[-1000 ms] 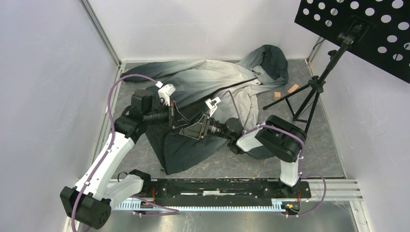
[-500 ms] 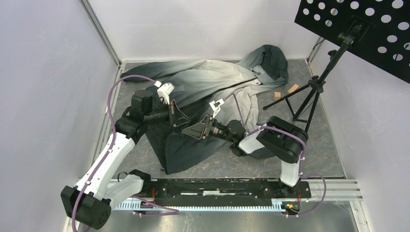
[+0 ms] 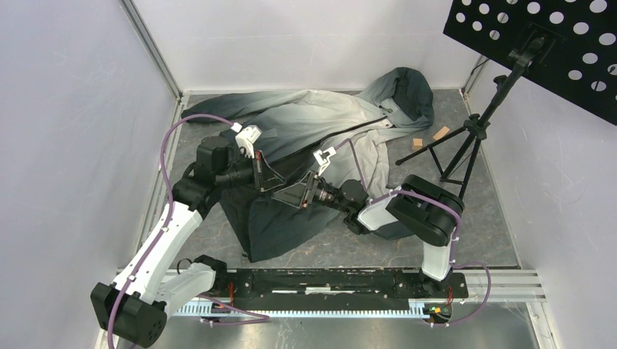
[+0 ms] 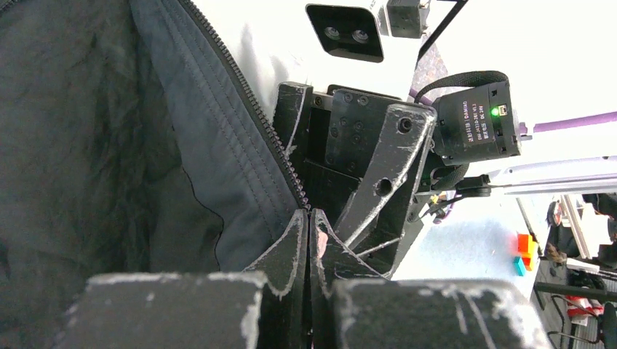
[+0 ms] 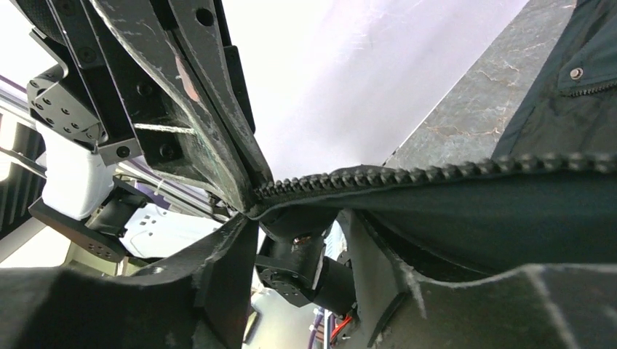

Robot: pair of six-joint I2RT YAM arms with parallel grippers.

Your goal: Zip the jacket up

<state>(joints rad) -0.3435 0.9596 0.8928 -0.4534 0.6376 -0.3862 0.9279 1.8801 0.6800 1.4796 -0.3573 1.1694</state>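
Grey-to-white fabric of the jacket (image 3: 320,120) spreads across the marbled surface (image 3: 342,251) in the overhead view, hood (image 3: 407,91) toward the far right corner and the dark hem nearest the arm bases. Both arms reach in over its dark lower half. The left tool (image 3: 271,182) and right tool (image 3: 292,195) meet almost tip to tip above the front opening. A black tripod stand (image 3: 473,127) sits at the right, with small wooden blocks (image 3: 418,143) beside its feet.

From the left wrist, the left tool (image 4: 309,240) is pressed fully together, pinching the jacket's (image 4: 87,145) front edge just where the zipper (image 4: 247,94) teeth run down to its tips. The right tool's fingers (image 4: 385,167) stand directly behind, close against that pinch.

From the right wrist, the right tool (image 5: 298,247) stands partly wide, a clear gap between its two fingers. The toothed zipper (image 5: 436,171) edge stretches taut across just above them. The left tool's fingers (image 5: 211,109) clamp the end of that edge. Dark jacket (image 5: 509,218) cloth hangs below the teeth, and grey surface (image 5: 466,116) shows beyond.
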